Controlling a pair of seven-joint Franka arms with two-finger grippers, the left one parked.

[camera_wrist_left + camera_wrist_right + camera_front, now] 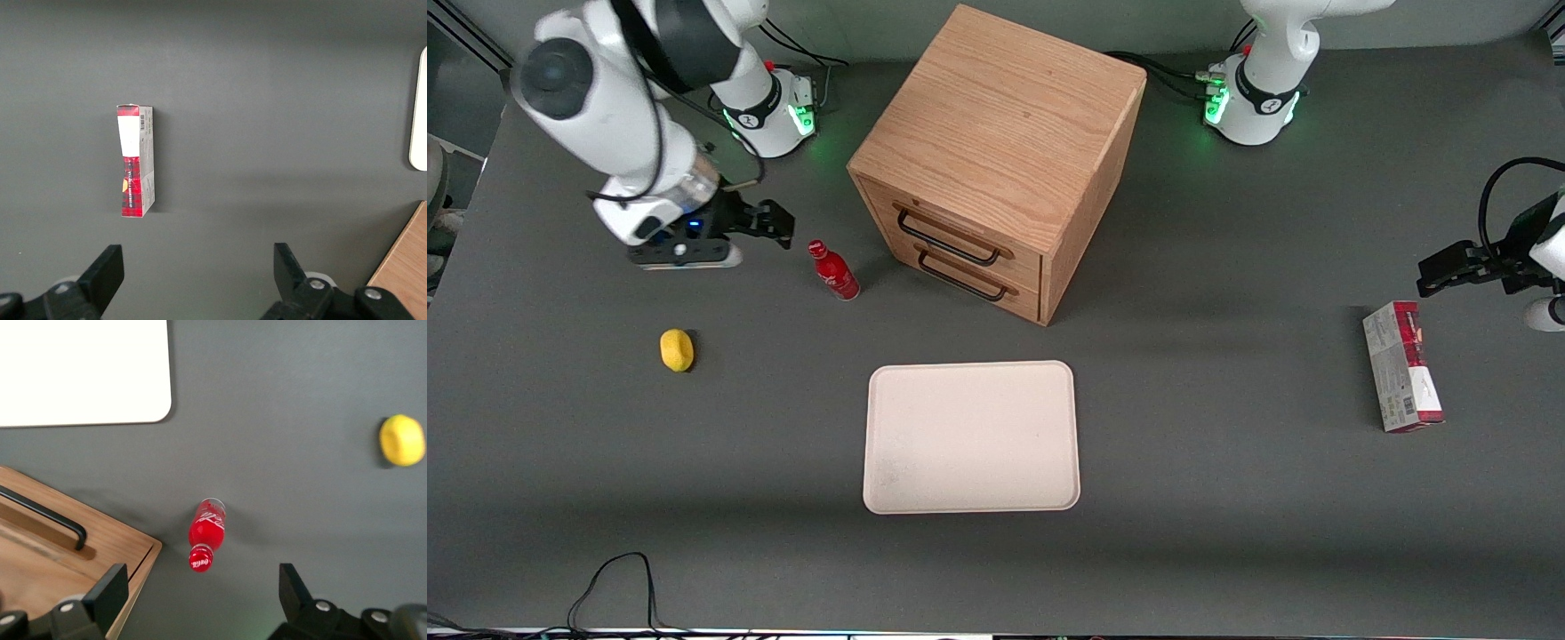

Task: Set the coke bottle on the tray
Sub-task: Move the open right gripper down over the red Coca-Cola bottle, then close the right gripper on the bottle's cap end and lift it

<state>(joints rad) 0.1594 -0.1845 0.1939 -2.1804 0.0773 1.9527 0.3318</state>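
- The lemon is seen on the surface toward the working arm's end, well apart from the coke bottle and nearer the front camera than it.
- The pincer is held above the surface just beside the coke bottle, toward the working arm's end; its fingers are spread wide with nothing between them.
- The coke bottle stands upright on the surface, cap up, in front of the cabinet and apart from it; nothing touches it.
- The cabinet is set farther from the front camera than the coke bottle, with both drawers closed.
- The tray lies flat on the surface, nearer the front camera than the coke bottle, and nothing is on it.
- The carton lies toward the parked arm's end, well apart from the coke bottle.
- The coke bottle is judged to be light, stiff and smooth-skinned, so some slip and easy tipping are to be expected.
- A hold across the round body, below the narrowing neck, is judged safest; the cap looks too small for a sure grip.
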